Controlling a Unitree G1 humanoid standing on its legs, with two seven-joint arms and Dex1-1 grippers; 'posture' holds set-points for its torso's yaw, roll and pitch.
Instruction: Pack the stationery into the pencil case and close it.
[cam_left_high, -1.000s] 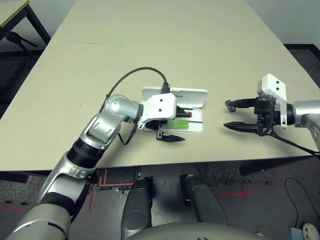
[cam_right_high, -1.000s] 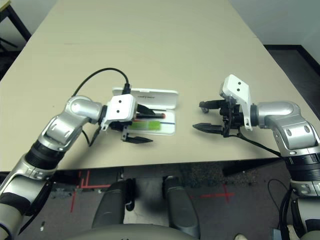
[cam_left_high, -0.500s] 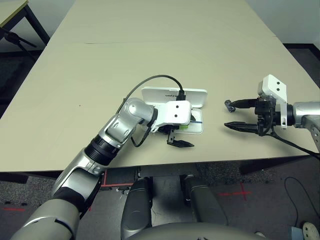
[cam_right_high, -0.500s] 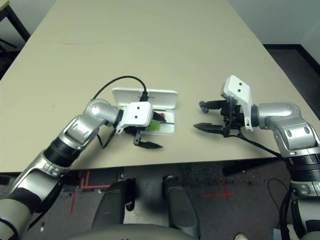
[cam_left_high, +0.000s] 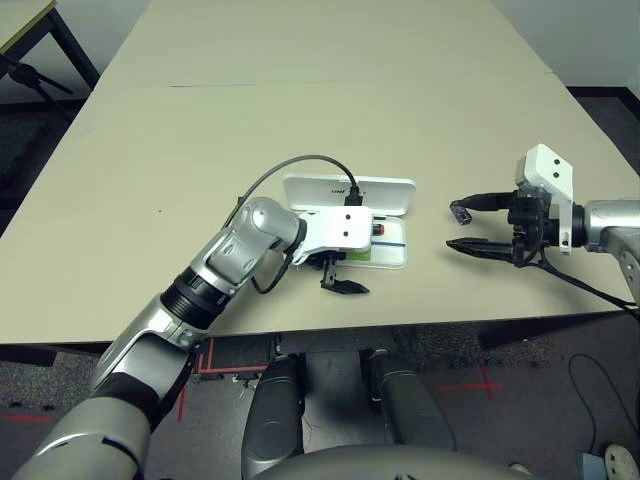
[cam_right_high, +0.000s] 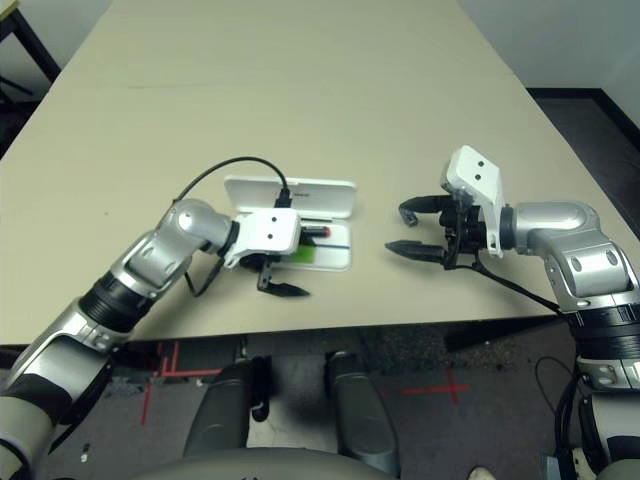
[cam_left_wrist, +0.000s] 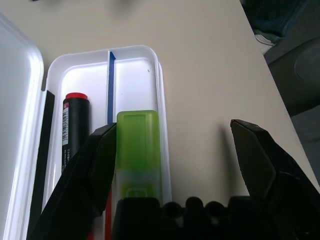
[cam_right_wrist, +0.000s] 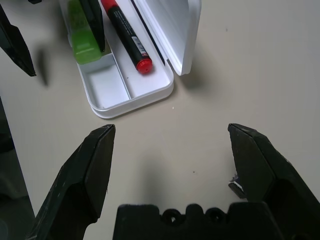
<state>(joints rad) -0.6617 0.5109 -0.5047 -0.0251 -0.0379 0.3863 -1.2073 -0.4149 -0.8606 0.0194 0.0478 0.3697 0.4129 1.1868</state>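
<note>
Left wrist view shows us the open pencil case (cam_left_wrist: 161, 90) near the table's (cam_left_high: 300, 120) front edge, holding the red marker (cam_left_wrist: 75, 131) and green bar (cam_left_wrist: 138, 145) either side of its blue divider. Our left gripper (cam_left_high: 336, 280) hangs over the tray, fingers spread, one each side of its front wall. Well apart, our right gripper (cam_right_high: 412, 230) hovers wide open.

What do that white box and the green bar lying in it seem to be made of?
The box looks like hard, glossy white plastic: thin moulded walls, rounded corners and a soft sheen. The green bar looks like smooth, slightly see-through plastic with a paler end; whether that is only a shell around something else I cannot tell.
</note>
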